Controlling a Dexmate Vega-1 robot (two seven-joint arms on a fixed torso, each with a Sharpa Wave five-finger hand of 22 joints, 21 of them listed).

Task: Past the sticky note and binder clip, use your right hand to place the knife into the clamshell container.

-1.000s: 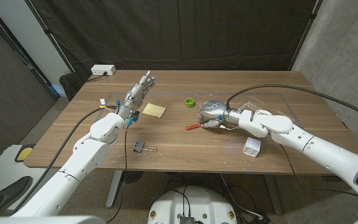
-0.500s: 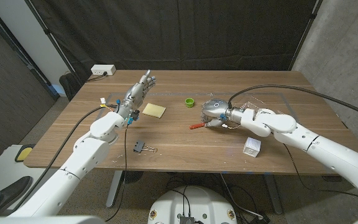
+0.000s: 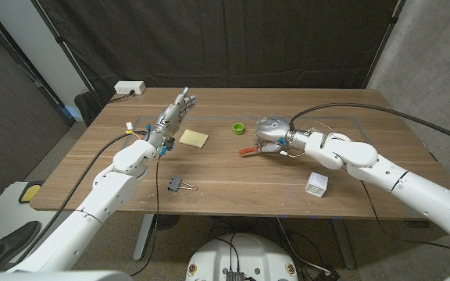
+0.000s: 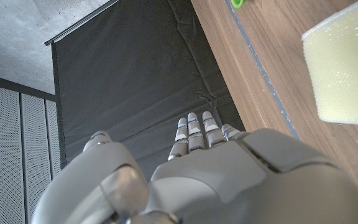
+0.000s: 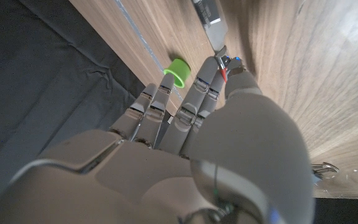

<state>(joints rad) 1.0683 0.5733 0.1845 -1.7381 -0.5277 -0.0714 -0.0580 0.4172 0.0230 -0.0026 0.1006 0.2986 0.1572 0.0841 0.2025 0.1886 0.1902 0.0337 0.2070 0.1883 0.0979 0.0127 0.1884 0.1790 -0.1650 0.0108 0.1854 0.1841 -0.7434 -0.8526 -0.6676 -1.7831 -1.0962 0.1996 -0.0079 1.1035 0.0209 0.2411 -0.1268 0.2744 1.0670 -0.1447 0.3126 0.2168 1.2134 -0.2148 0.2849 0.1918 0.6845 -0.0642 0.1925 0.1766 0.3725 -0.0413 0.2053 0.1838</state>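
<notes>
Knife: the knife [image 3: 248,151] was in the right hand [image 3: 270,137], a little above the table [image 3: 233,181] near its middle, with its red handle poking out to the left of the hand.
Long axis: it lay about left to right, a bit tilted (in the right wrist view the grey blade [image 5: 209,20] reached out past the fingertips [image 5: 222,65]).
Right hand: it gripped the knife, fingers curled over it.
Clamshell container: the see-through clamshell container [image 3: 330,129] sat just to the right of that hand, a little farther back.
Way to go: I think the knife had to move right and a bit far to get in.
Left hand: the left hand [image 3: 176,112] stood up over the far left part of the table, fingers straight and together, holding nothing.
Nearer arm: the right one, by a lot.
Sticky note: the yellow sticky note [image 3: 194,139] lay left of the knife.
Binder clip: the binder clip [image 3: 180,185] lay near the front edge, on the left.
</notes>
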